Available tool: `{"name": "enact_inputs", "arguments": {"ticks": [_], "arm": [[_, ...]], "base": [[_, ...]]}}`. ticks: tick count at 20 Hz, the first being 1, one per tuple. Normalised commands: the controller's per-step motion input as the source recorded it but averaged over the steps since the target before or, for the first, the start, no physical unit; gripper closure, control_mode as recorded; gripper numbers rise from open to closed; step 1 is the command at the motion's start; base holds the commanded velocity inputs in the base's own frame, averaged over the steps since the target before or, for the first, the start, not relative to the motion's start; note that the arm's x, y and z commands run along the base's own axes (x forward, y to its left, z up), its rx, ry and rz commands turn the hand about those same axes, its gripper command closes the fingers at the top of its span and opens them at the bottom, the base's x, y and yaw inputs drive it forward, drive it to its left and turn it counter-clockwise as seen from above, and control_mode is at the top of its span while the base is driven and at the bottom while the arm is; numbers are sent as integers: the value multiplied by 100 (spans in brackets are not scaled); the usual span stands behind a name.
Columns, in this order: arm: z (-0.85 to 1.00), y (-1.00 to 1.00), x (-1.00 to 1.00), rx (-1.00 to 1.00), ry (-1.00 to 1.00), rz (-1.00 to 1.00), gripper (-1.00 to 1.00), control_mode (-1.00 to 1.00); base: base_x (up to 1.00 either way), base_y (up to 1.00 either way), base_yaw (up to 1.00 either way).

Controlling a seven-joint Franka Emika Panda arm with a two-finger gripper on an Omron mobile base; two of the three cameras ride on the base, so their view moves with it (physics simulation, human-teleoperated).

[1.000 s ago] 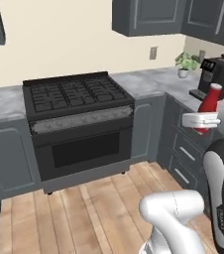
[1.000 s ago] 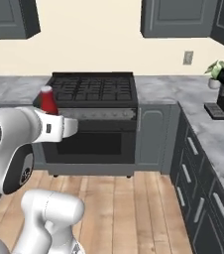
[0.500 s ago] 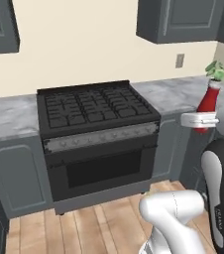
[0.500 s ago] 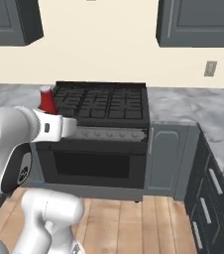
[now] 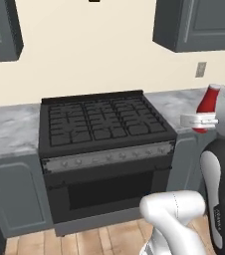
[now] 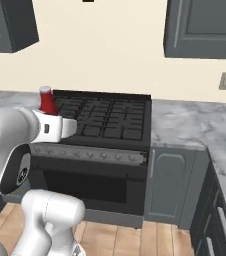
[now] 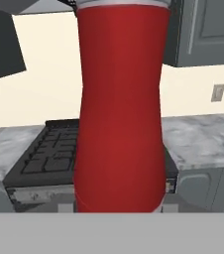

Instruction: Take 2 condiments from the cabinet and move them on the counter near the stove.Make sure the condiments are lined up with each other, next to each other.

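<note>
The gripper (image 5: 200, 120) is closed around the red squeeze bottle (image 5: 206, 104), carried upright in the air in front of the stove (image 5: 104, 124). Its waisted plastic body probably flexes and is light, so the low hold suits it, though the fingers are hidden. The marble tabletop (image 6: 195, 125) right of the stove lies free.

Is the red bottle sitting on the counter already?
No, the red bottle is up in the gripper, in front of the stove.

I count one red squeeze bottle (image 5: 207, 103), one stove (image 5: 102, 124), two wall cabinets above the stove, one either side, and one wall outlet (image 5: 200, 69) right of the stove.
</note>
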Motion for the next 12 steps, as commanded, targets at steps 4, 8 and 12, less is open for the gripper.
{"name": "enact_inputs", "arguments": {"ticks": [4, 8, 12], "arm": [[0, 0, 0, 0, 0, 0, 100, 100], [0, 0, 0, 0, 0, 0, 100, 100], [0, 0, 0, 0, 0, 0, 100, 100]], "base": [[54, -55, 16], [52, -52, 14], [54, -48, 12]]}}
